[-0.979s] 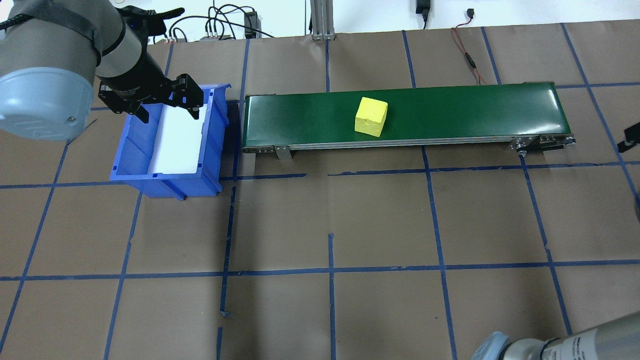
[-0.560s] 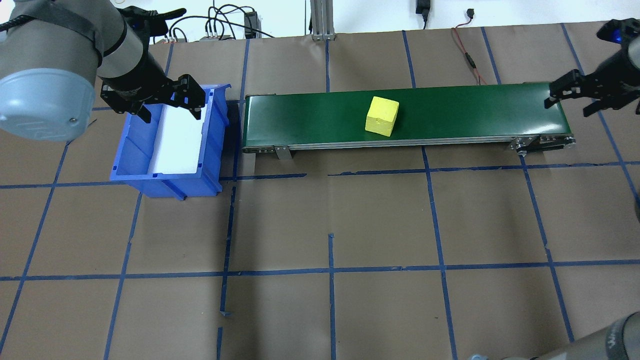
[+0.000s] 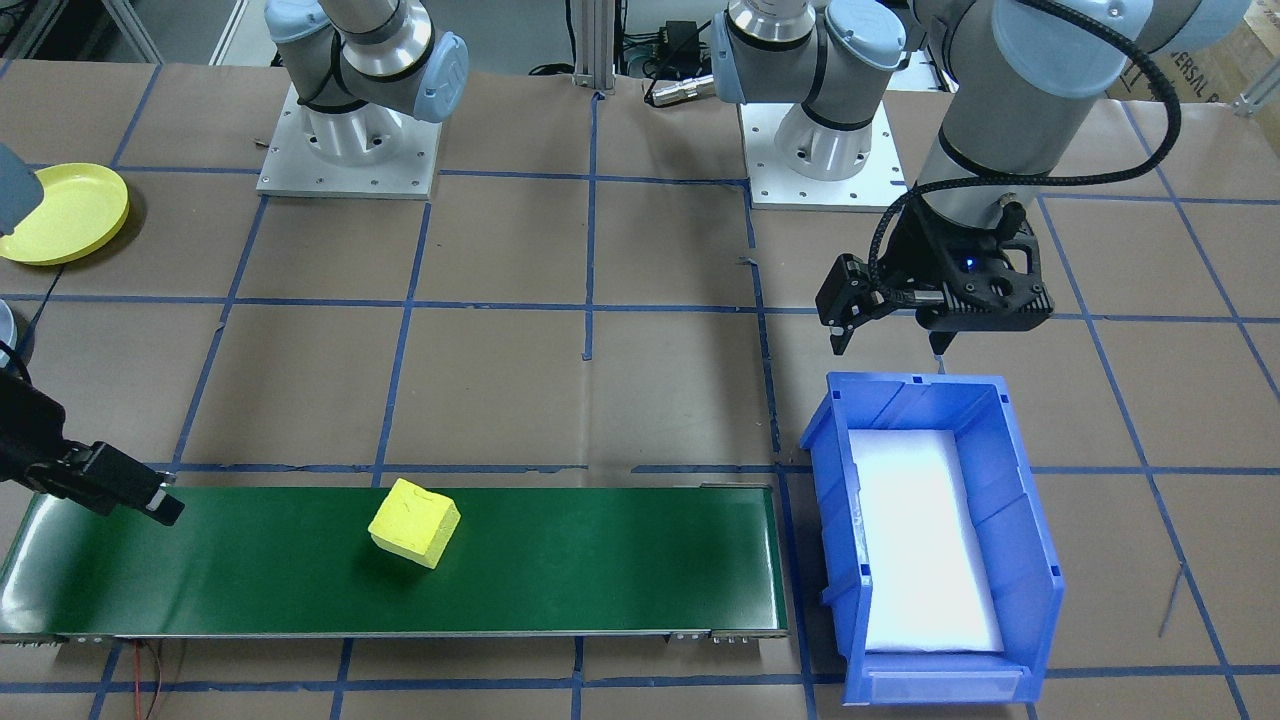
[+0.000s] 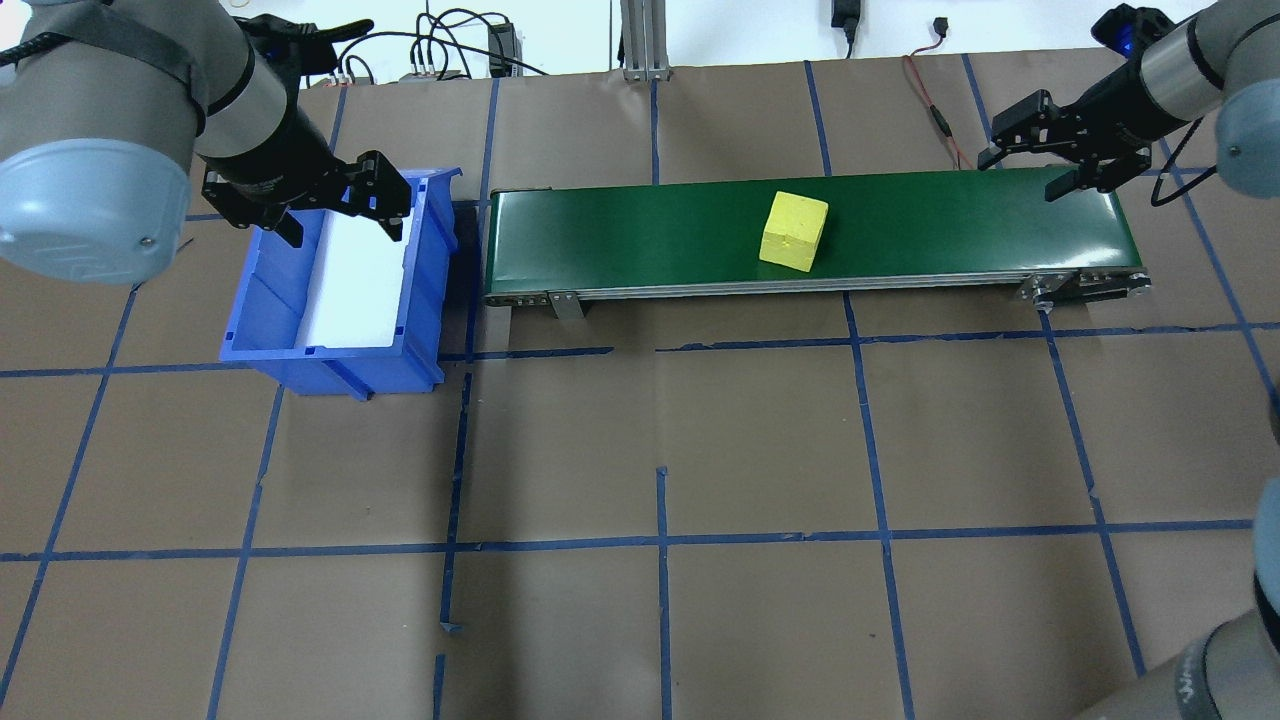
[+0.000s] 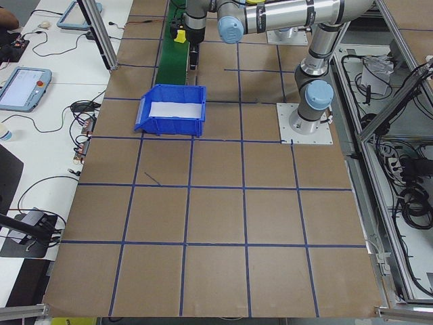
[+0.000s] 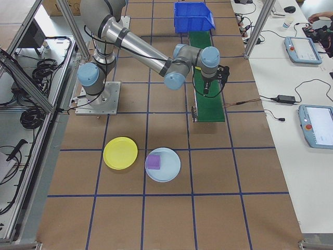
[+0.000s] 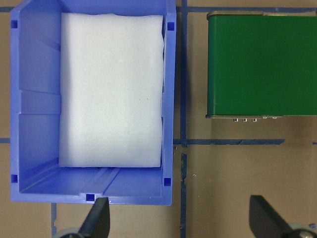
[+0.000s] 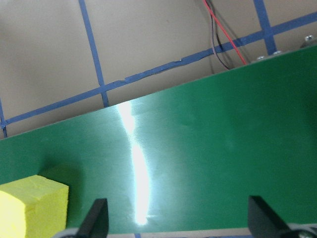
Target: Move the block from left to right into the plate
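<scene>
On the green belt [image 4: 900, 225], the yellow block [image 4: 794, 232] sits at nine o'clock from my right gripper [image 4: 1062, 160], which hangs wide open and empty. It looks like light, squashy foam; I'd pinch two flat opposite sides gently.

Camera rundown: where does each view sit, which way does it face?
Front-facing: across the table, faces both bases; yellow block on conveyor.
Overhead: behind the robot, looks down; left gripper, right gripper.
Exterior left: table end, blue bin near.
Exterior right: other end, plates near.
Left wrist: straight down on the bin, jaws at bottom.
Right wrist: down on the conveyor, jaws at bottom.
Shared: front-facing, overhead and right wrist all show the block.
</scene>
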`<state>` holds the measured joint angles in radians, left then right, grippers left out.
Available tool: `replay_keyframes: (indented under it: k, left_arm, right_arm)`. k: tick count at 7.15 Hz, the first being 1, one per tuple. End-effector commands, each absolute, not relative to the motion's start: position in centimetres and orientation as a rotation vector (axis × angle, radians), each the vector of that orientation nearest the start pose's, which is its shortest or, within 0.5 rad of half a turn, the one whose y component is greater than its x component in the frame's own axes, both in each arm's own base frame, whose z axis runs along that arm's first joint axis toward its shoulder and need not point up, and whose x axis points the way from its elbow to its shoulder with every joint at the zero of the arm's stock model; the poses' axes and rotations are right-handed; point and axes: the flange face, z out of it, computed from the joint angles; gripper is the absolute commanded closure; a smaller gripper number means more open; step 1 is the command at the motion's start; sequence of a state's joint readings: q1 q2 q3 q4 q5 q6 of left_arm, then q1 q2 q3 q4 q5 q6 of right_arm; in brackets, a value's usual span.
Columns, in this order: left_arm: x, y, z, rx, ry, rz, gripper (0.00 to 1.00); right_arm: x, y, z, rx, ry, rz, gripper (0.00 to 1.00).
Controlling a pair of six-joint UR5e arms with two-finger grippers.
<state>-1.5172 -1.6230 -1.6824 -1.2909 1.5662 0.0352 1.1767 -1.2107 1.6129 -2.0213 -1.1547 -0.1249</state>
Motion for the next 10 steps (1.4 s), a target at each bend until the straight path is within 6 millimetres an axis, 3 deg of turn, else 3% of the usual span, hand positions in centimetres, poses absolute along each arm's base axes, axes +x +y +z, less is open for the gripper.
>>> replay_keyframes:
  k: [1, 3, 4, 5, 6, 10]
  left_arm:
    - [-10.6, -52.6, 43.5, -0.028, 3.136, -0.181, 0.00]
    - [-10.5, -52.6, 43.5, -0.031, 3.136, -0.181, 0.00]
    - [-10.5, -52.6, 43.5, -0.031, 3.136, -0.181, 0.00]
    - [-10.5, -52.6, 43.5, -0.031, 3.136, -0.181, 0.00]
    - [-10.5, -52.6, 43.5, -0.031, 3.136, -0.181, 0.00]
    - [-10.5, -52.6, 43.6, -0.031, 3.135, -0.183, 0.00]
  right_arm:
    - [-6.4, -64.5, 30.5, 0.365, 2.687, -0.213, 0.00]
    - [-6.4, -64.8, 29.6, 0.214, 2.696, -0.232, 0.00]
    - [-6.4, -64.9, 30.0, 0.195, 2.700, -0.262, 0.00]
    - [-6.6, -65.3, 28.9, 0.148, 2.706, -0.278, 0.00]
    - [-6.6, -65.3, 27.8, 0.141, 2.704, -0.264, 0.00]
    - [-6.6, -65.3, 27.2, 0.143, 2.705, -0.258, 0.00]
